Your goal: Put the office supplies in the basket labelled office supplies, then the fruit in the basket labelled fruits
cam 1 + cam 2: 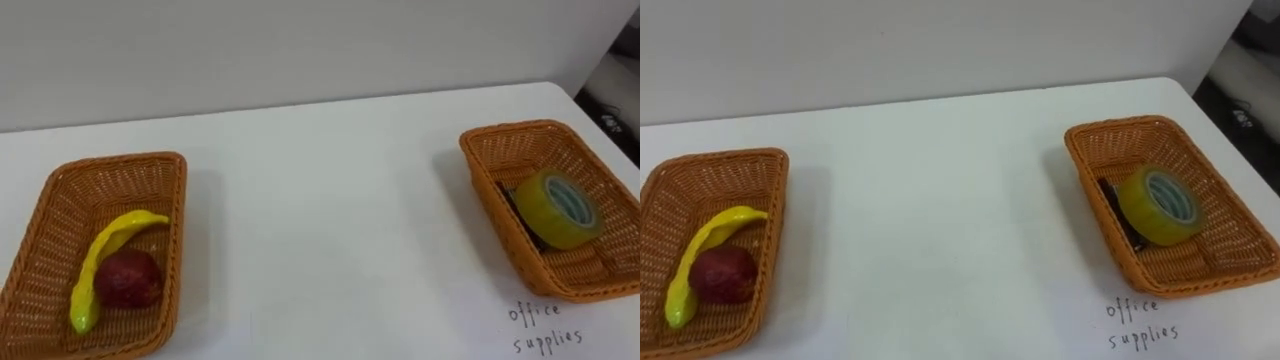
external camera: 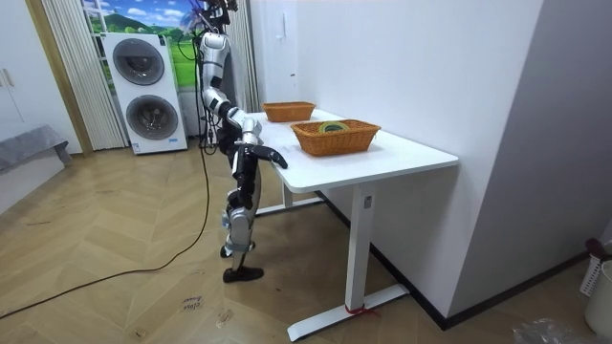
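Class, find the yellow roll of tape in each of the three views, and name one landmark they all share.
Left eye view: the yellow roll of tape sits at the right, in the woven orange basket.
Right eye view: tape right of centre, same basket.
Room view: tape near the centre, in the nearer basket on the white table.
Shared landmark: that basket.
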You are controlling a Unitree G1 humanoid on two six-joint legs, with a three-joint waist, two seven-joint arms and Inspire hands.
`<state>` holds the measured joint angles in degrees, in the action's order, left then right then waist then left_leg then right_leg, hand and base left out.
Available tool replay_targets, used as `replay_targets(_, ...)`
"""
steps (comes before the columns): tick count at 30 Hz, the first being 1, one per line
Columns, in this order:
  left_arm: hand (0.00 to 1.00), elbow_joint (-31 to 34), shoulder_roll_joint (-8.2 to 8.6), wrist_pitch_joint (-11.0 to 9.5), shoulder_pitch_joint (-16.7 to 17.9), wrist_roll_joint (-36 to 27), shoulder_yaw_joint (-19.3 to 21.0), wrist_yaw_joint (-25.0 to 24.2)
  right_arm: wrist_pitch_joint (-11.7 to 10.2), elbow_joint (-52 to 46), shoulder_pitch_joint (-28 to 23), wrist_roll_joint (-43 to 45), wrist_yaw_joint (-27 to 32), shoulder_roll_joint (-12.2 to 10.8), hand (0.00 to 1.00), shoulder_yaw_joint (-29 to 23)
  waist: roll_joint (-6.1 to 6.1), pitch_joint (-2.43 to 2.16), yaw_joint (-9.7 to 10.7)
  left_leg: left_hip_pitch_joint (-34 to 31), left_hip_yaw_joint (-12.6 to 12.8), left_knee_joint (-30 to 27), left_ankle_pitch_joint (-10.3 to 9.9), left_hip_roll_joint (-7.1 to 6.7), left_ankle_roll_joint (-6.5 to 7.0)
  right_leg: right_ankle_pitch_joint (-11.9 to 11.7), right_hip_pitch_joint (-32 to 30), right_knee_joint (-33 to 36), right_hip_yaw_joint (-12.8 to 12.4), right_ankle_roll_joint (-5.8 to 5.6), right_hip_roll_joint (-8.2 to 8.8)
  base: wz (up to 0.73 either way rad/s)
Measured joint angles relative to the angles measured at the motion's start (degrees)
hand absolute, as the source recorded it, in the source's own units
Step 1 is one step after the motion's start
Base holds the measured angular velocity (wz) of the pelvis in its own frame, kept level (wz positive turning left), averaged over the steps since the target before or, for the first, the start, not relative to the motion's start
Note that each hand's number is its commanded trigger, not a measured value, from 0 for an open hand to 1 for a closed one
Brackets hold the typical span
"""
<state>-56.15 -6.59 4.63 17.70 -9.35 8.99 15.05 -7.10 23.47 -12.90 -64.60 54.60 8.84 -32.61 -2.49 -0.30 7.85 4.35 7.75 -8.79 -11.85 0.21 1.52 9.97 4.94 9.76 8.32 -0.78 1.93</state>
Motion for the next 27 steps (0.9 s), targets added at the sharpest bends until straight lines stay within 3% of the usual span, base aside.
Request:
replay_targets(2, 0.0, 0.1, -0.51, -0.18, -0.17, -0.08, -0.94, -0.03, -1.48, 2.74, -0.02, 0.09, -1.1, 0.02, 0.0, 0.53, -0.18, -0.25, -0.3, -0.09, -0.06, -0.17, 0.0, -0.06, -0.01, 0.0, 0.04, -0.04, -0.06, 0.0, 0.0, 0.05)
replay_targets(6, 0.0, 0.09, -0.68, -0.4, -0.15, -0.07, -1.36, -0.02, -2.9, 5.35, -0.2, 1.03, -2.29, -0.08, 0.0, 1.12, -0.5, -0.26, -0.22, -0.08, -0.28, -0.09, -0.01, -0.03, 0.01, 0.0, 0.1, -0.01, 0.4, 0.0, 0.06, 0.01)
replay_targets(10, 0.0, 0.09, -0.72, -0.69, -0.21, -0.16, -1.48, 0.15, -4.6, 7.7, -0.9, 6.11, -3.94, -0.64, 0.0, 1.69, -0.24, -0.4, -0.24, 0.29, -0.25, 0.08, -0.01, 0.03, 0.01, 0.0, 0.48, -0.01, 0.25, 0.0, 0.01, 0.05)
replay_targets(13, 0.0, 0.0, -0.85, -0.94, -0.36, -2.35, -3.36, 0.73, -6.15, 8.08, -1.69, 4.97, -4.64, -1.38, 0.0, 2.78, 0.06, -0.57, -0.35, 0.39, -0.43, 0.01, -0.03, 0.05, 0.0, 0.0, 0.61, 0.0, 0.22, 0.0, -0.04, 0.03)
replay_targets(18, 0.0, 0.05, -1.76, -0.92, -1.09, -2.45, -6.94, 0.62, -7.93, 7.34, -1.72, -6.16, -7.14, -1.19, 0.0, 4.87, 0.2, -0.66, -0.86, 0.91, 0.09, 0.1, -0.04, 0.49, -0.02, 0.0, 0.56, 0.02, -0.27, 0.0, -0.09, -0.09)
replay_targets(23, 0.0, -1.28, -2.37, -0.99, -3.44, -2.36, -8.1, 0.4, -10.46, 6.11, -2.58, -20.13, -12.09, -1.6, 0.0, 6.78, -0.07, -0.54, -3.81, 0.86, 1.55, 0.09, -0.12, 0.69, -0.1, -0.04, -0.12, 0.39, -0.27, 0.07, -0.06, -0.17)
replay_targets(27, 0.0, -1.62, -3.34, -1.01, -3.64, -2.58, -8.75, 0.46, -11.66, 5.93, -2.81, -26.32, -14.19, -1.68, 0.0, 9.17, -0.62, -0.5, -5.02, 0.86, 2.99, -0.07, -0.17, 1.08, -0.23, -0.06, -0.95, 1.13, -0.28, 0.11, -0.2, -0.15)
